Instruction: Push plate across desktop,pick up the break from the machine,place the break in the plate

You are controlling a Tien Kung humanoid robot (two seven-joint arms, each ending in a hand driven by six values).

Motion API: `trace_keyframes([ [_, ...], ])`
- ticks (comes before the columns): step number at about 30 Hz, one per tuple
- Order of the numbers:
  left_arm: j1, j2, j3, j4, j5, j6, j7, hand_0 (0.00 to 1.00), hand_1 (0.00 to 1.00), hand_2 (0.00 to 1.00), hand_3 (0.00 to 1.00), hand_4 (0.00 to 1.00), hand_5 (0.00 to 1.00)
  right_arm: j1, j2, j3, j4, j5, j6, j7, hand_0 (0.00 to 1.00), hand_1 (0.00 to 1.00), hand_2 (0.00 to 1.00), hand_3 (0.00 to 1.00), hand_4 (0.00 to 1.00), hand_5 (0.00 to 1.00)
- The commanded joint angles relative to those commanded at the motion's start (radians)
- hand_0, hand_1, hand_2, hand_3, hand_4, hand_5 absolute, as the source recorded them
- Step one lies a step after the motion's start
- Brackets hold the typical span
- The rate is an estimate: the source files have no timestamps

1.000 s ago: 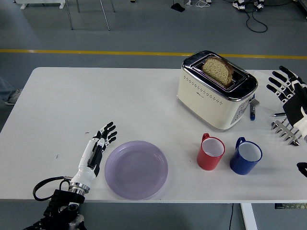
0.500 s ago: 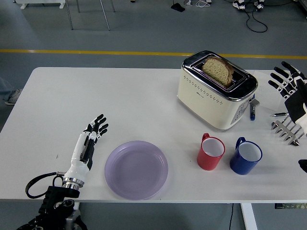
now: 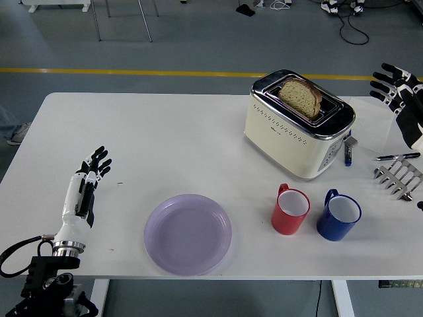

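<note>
Two hands are over the desk (image 3: pixel 165 132), neither touching anything. Left hand (image 3: pixel 82 191) is raised at the near left, fingers (image 3: pixel 98 160) spread and empty, well apart from the lilac plate (image 3: pixel 188 233), which sits near the desk's front edge. Right hand (image 3: pixel 400 92) hangs raised at the far right, fingers fanned wide, holding nothing.

One slice of bread (image 3: pixel 301 96) stands upright in the slot of the cream toaster (image 3: pixel 297 125), far right of centre, with a red mug (image 3: pixel 290 209) and a blue mug (image 3: pixel 338 214) in front of it.

Judging by this, the bread pick looks like the step in hand. Doing it well probably means bringing the right hand in from above, closing on the exposed crust gently, and lifting straight up so the slice clears the slot. On the way to the plate, the path should stay high over both mugs.
</note>
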Motion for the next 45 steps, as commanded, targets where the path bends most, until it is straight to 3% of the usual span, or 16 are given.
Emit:
trace_keyframes([
  [4,0.027,0.023,-0.047,-0.036,0.009,0.000,0.005,0.811,0.842,0.918,0.887,0.534,0.986,0.103,-0.047,-0.087,-0.038,-0.158,-0.015,-0.004,0.865,0.802,0.803,0.816,0.518,0.492],
  [5,0.030,0.024,-0.055,-0.039,0.010,0.000,0.006,0.811,0.843,0.915,0.885,0.534,0.994,0.124,-0.054,-0.106,-0.047,-0.195,-0.017,-0.007,0.904,0.829,0.867,0.859,0.653,0.405],
  [10,0.035,0.017,-0.098,-0.050,0.017,0.002,0.008,0.811,0.843,0.915,0.885,0.534,0.994,0.257,-0.085,-0.234,-0.128,-0.384,-0.004,-0.046,0.904,0.829,0.867,0.859,0.653,0.405],
  [11,0.035,0.014,-0.103,-0.052,0.018,0.002,0.009,0.807,0.843,0.914,0.879,0.524,0.965,0.292,-0.087,-0.269,-0.155,-0.421,0.000,-0.057,0.960,0.890,0.936,0.934,0.739,0.359],
  [12,0.035,0.014,-0.105,-0.053,0.018,0.002,0.009,0.807,0.843,0.914,0.879,0.524,0.965,0.318,-0.088,-0.294,-0.170,-0.453,0.002,-0.061,0.960,0.890,0.936,0.934,0.739,0.359],
  [16,0.037,0.006,-0.114,-0.055,0.018,0.002,0.010,0.807,0.843,0.914,0.879,0.524,0.965,0.446,-0.064,-0.408,-0.273,-0.548,0.014,-0.081,0.960,0.890,0.936,0.934,0.739,0.359],
  [17,0.037,0.005,-0.114,-0.056,0.017,0.002,0.010,0.808,0.842,0.913,0.878,0.509,0.937,0.477,-0.050,-0.434,-0.305,-0.572,0.016,-0.089,0.975,0.909,0.945,0.953,0.776,0.321],
  [22,0.037,0.004,-0.118,-0.061,0.015,0.003,0.011,0.808,0.842,0.913,0.878,0.509,0.937,0.613,0.009,-0.537,-0.458,-0.643,0.029,-0.112,0.975,0.909,0.945,0.953,0.776,0.321],
  [28,0.031,-0.001,-0.126,-0.064,0.013,0.004,0.010,0.806,0.839,0.910,0.878,0.506,0.924,0.728,0.085,-0.632,-0.631,-0.631,0.040,-0.113,0.982,0.914,0.937,0.954,0.803,0.294],
  [29,0.030,-0.001,-0.127,-0.064,0.013,0.004,0.010,0.805,0.837,0.908,0.877,0.507,0.919,0.737,0.092,-0.643,-0.654,-0.628,0.040,-0.113,0.968,0.898,0.898,0.926,0.810,0.281],
  [34,0.029,0.001,-0.121,-0.061,0.010,0.004,0.011,0.805,0.837,0.908,0.877,0.507,0.919,0.787,0.142,-0.715,-0.776,-0.581,0.044,-0.108,0.968,0.898,0.898,0.926,0.810,0.281],
  [35,0.030,0.000,-0.121,-0.061,0.008,0.005,0.011,0.805,0.835,0.909,0.877,0.506,0.919,0.793,0.155,-0.728,-0.800,-0.558,0.051,-0.107,0.894,0.838,0.826,0.877,0.816,0.284],
  [36,0.030,-0.001,-0.123,-0.061,0.007,0.005,0.010,0.805,0.835,0.909,0.877,0.506,0.919,0.797,0.163,-0.738,-0.817,-0.538,0.056,-0.108,0.894,0.838,0.826,0.877,0.816,0.284],
  [40,0.029,-0.003,-0.125,-0.061,0.006,0.005,0.010,0.805,0.835,0.909,0.877,0.506,0.919,0.808,0.181,-0.768,-0.851,-0.515,0.067,-0.112,0.894,0.838,0.826,0.877,0.816,0.284],
  [41,0.029,-0.003,-0.125,-0.060,0.006,0.005,0.010,0.803,0.837,0.908,0.876,0.505,0.916,0.810,0.184,-0.774,-0.856,-0.512,0.069,-0.113,0.842,0.783,0.742,0.839,0.806,0.290],
  [45,0.021,-0.005,-0.131,-0.064,0.003,0.004,0.009,0.803,0.837,0.908,0.876,0.505,0.916,0.825,0.201,-0.823,-0.888,-0.498,0.076,-0.125,0.842,0.783,0.742,0.839,0.806,0.290],
])
